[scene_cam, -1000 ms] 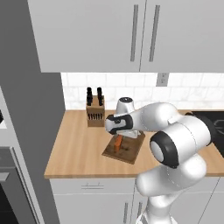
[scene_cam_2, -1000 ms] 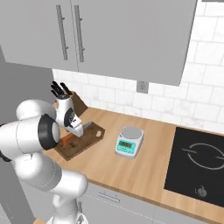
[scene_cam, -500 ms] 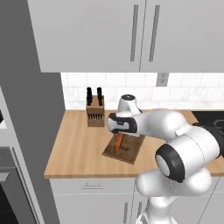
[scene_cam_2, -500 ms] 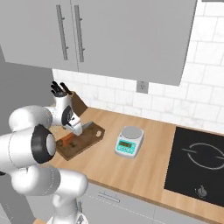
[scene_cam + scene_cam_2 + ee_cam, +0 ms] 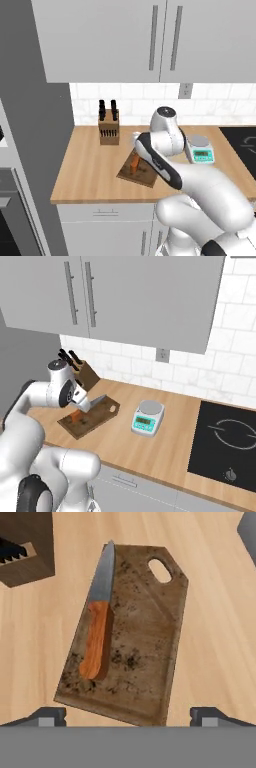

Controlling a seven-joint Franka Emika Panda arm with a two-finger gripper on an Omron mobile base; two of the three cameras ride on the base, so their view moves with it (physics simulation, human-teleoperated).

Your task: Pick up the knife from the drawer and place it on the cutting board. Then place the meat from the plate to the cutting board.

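Knife [image 5: 98, 624]: flat on cutting board [image 5: 140, 637] along its 9 o'clock edge, long axis 12-to-6, blade toward 12, lying at 11 o'clock from wide-open, empty gripper [image 5: 127, 714].

My two-finger gripper [image 5: 128, 714] gone from pinched to spread wide, orange-handled grey-bladed knife [image 5: 97, 624] let go and now flat on the brown wooden cutting board [image 5: 137, 647], blade toward 12 o'clock in the hand view, my arm swung round
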